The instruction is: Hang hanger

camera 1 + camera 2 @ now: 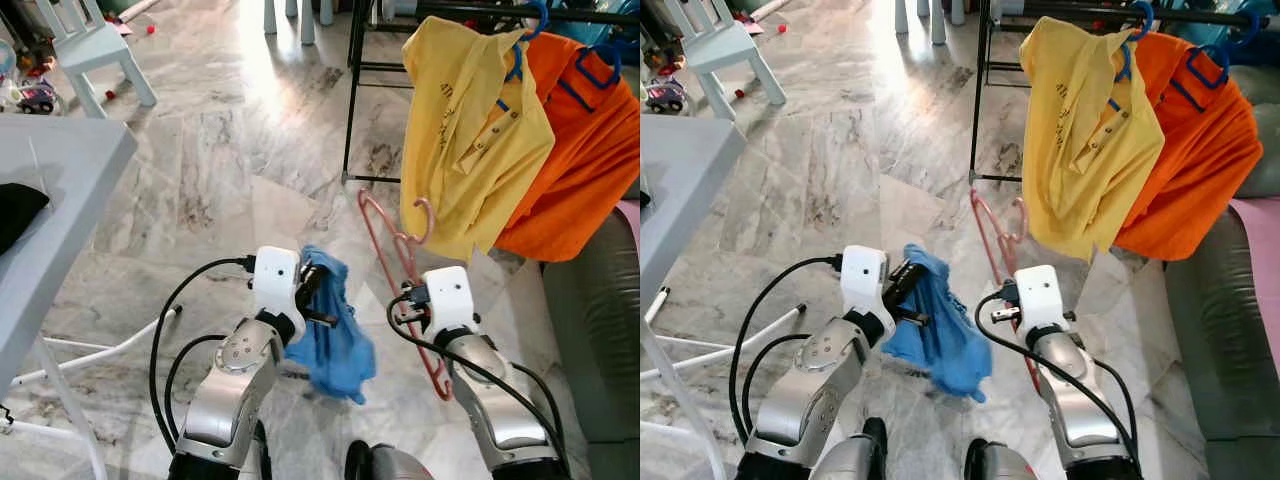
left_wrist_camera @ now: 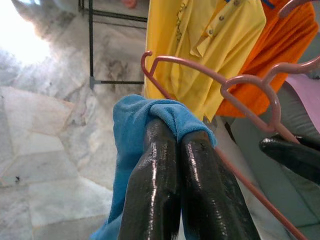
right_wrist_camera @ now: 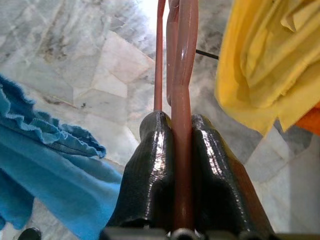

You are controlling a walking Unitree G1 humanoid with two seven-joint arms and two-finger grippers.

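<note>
My right gripper (image 1: pixel 408 292) is shut on a pink hanger (image 1: pixel 392 240), whose hook points up toward a yellow shirt (image 1: pixel 470 130). In the right wrist view the hanger (image 3: pixel 182 100) runs between the two black fingers (image 3: pixel 150 170). My left gripper (image 1: pixel 318 285) is shut on a blue cloth (image 1: pixel 335 335) that hangs down from it. The left wrist view shows the cloth (image 2: pixel 150 112) folded over the fingertips (image 2: pixel 165 145). Hanging from a black clothes rack (image 1: pixel 356 90) on blue hangers are the yellow shirt and an orange garment (image 1: pixel 585 160).
A white table (image 1: pixel 45 200) with a black item (image 1: pixel 18 210) stands at the left. A light blue chair (image 1: pixel 95 50) and toys sit at the far left. A grey sofa (image 1: pixel 600 330) is at the right. Marble floor (image 1: pixel 220 170) lies ahead.
</note>
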